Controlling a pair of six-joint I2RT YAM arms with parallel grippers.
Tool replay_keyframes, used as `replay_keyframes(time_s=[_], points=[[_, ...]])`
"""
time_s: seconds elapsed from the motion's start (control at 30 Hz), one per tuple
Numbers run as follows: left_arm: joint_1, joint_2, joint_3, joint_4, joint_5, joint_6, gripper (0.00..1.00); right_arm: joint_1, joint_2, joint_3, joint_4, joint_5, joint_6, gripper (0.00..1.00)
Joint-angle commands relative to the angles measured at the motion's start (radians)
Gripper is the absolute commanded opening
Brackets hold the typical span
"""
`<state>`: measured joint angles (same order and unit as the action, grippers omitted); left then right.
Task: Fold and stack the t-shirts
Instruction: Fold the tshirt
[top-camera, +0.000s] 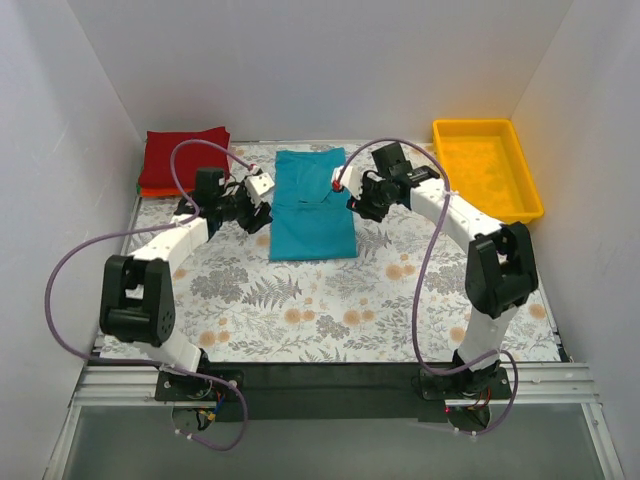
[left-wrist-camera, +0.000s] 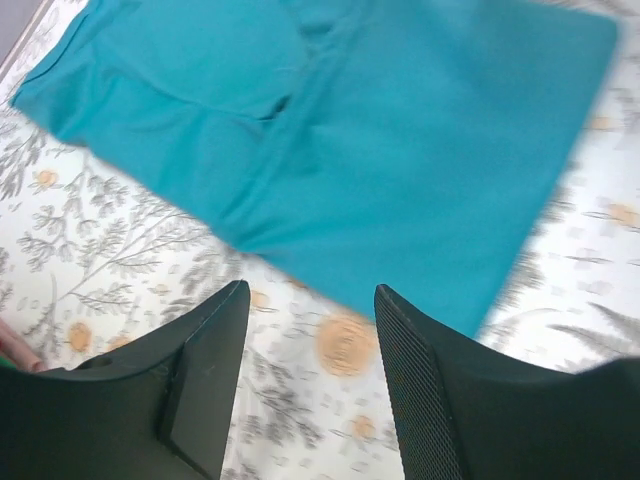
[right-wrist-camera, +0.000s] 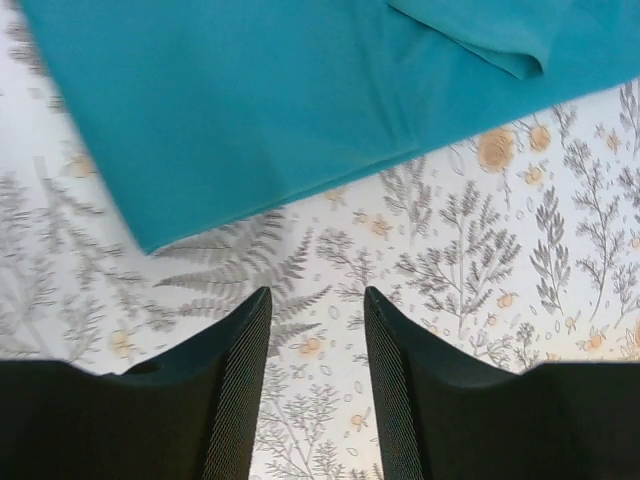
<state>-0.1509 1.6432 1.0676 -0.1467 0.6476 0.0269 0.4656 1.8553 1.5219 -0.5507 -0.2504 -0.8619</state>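
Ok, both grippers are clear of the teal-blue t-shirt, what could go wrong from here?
The teal-blue cloth t-shirt is only partly folded; its tucked sleeve lies loose and might flop open when lifted.
The open left gripper and right gripper sit beside its edges; a shallow pinch may catch one layer only.
The dark red folded shirt stack sits in the far-left corner, perhaps awkward to reach.

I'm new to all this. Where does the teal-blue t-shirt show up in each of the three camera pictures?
Top external: the teal-blue t-shirt lies flat just above the middle of the picture.
Left wrist: the t-shirt fills most of the upper half, running down towards the right.
Right wrist: the t-shirt covers the top of the picture, deepest at upper left.
Shared landmark: the floral table covering under it, visible in all three views.
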Motion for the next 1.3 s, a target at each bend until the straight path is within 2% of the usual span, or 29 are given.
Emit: replay_keyframes(time_s=[0.0,0.2,0.5,0.77,0.83,0.87,0.97,1.0,1.07,1.13,1.27], points=[[-0.015,-0.137,-0.133,-0.017,0.084,0.002,0.51,0.065,-0.085,-0.113,-0.009,-0.082,0.015,0.47],[-0.073,-0.174,-0.282,-0.002,0.054,0.096,0.50,0.169,-0.090,-0.253,0.080,-0.018,-0.018,0.48],[-0.096,-0.089,-0.314,0.061,0.001,0.174,0.53,0.200,0.007,-0.290,0.164,0.048,-0.052,0.52],[-0.111,-0.008,-0.325,0.102,-0.032,0.272,0.52,0.200,0.062,-0.302,0.202,0.083,-0.057,0.49],[-0.113,0.030,-0.319,0.108,-0.054,0.277,0.49,0.200,0.074,-0.304,0.202,0.089,-0.055,0.40],[-0.113,0.043,-0.308,0.108,-0.061,0.278,0.47,0.200,0.077,-0.307,0.202,0.092,-0.052,0.26],[-0.115,0.066,-0.294,0.105,-0.088,0.275,0.26,0.200,0.082,-0.318,0.199,0.108,-0.048,0.04],[-0.115,0.057,-0.288,0.093,-0.088,0.271,0.11,0.199,0.078,-0.313,0.195,0.112,-0.040,0.01],[-0.115,0.031,-0.281,0.070,-0.075,0.269,0.01,0.196,0.061,-0.306,0.183,0.109,-0.034,0.01],[-0.114,-0.002,-0.267,0.047,-0.057,0.251,0.00,0.188,0.038,-0.284,0.161,0.103,-0.020,0.01],[-0.111,-0.074,-0.144,-0.089,-0.031,0.219,0.00,0.137,-0.034,-0.172,0.053,0.042,-0.006,0.01]])
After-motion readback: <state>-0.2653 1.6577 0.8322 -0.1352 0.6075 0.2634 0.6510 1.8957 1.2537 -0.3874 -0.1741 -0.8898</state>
